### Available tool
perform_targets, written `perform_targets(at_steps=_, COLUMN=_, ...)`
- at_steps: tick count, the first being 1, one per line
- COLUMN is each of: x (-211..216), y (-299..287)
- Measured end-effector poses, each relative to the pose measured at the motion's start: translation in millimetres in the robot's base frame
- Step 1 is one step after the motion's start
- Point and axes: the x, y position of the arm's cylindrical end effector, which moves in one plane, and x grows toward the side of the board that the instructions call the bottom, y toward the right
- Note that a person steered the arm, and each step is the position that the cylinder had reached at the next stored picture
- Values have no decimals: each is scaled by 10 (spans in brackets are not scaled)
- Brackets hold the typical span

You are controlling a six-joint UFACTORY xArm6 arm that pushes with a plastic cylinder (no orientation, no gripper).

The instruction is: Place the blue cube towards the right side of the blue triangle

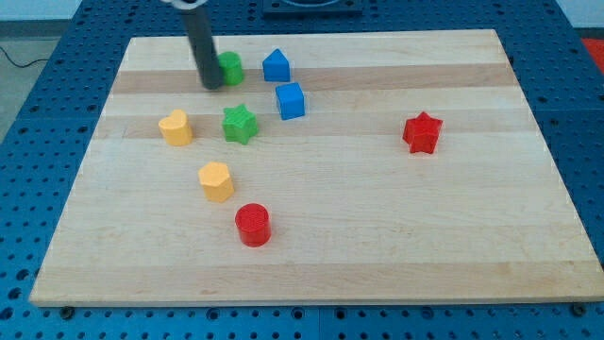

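The blue cube (291, 100) sits on the wooden board near the view's top, just below the blue triangle (276, 65). The two blue blocks are close but apart. My tip (211, 85) is the lower end of a dark rod that comes down from the view's top. It rests on the board to the left of both blue blocks, right against a green block (231, 68) whose left side it hides.
A green star (240, 124) lies left of the blue cube. A yellow block (176, 127) and another yellow block (216, 181) lie further left and lower. A red cylinder (253, 225) sits below them. A red star (422, 132) is at the view's right.
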Motion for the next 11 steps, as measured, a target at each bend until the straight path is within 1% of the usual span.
perform_targets(at_steps=1, x=-72, y=289)
perform_targets(at_steps=2, x=-34, y=136)
perform_targets(at_steps=3, x=142, y=101)
perform_targets(at_steps=5, x=745, y=213)
perform_targets(at_steps=7, x=700, y=1423)
perform_targets(at_steps=8, x=500, y=1856)
perform_targets(at_steps=9, x=285, y=2005)
perform_targets(at_steps=11, x=913, y=1926)
